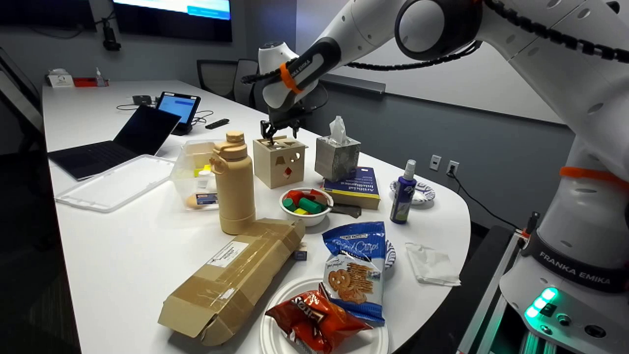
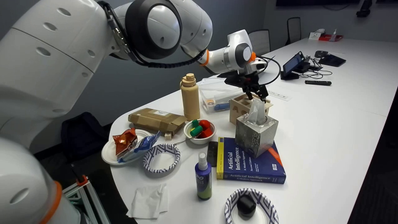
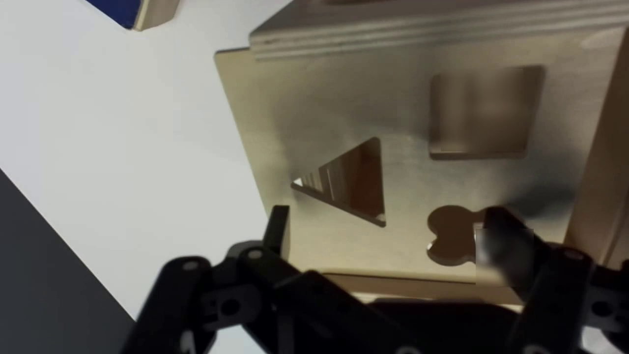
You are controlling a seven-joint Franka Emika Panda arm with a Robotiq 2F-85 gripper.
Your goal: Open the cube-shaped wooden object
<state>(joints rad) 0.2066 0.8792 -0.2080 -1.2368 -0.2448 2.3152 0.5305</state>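
Observation:
The cube-shaped wooden object is a pale wooden box with cut-out holes (image 1: 268, 164), standing behind the bottle and beside the tissue box. It also shows in an exterior view (image 2: 235, 113), partly hidden by the tissue box. In the wrist view its flat lid (image 3: 334, 108) has triangle, square and clover holes. The lid's left edge sticks out past the side rail; a brown strip shows along its right edge. My gripper (image 1: 283, 133) is open above the box, also in an exterior view (image 2: 257, 97). In the wrist view (image 3: 390, 221) one finger is at the clover hole, the other near the lid's left edge.
A grey tissue box (image 2: 256, 137) stands on a blue book (image 2: 248, 168) close to the wooden box. A tan bottle (image 1: 236, 187), a clear plastic bin (image 1: 184, 182) and a white bowl of coloured blocks (image 1: 314, 220) are around it.

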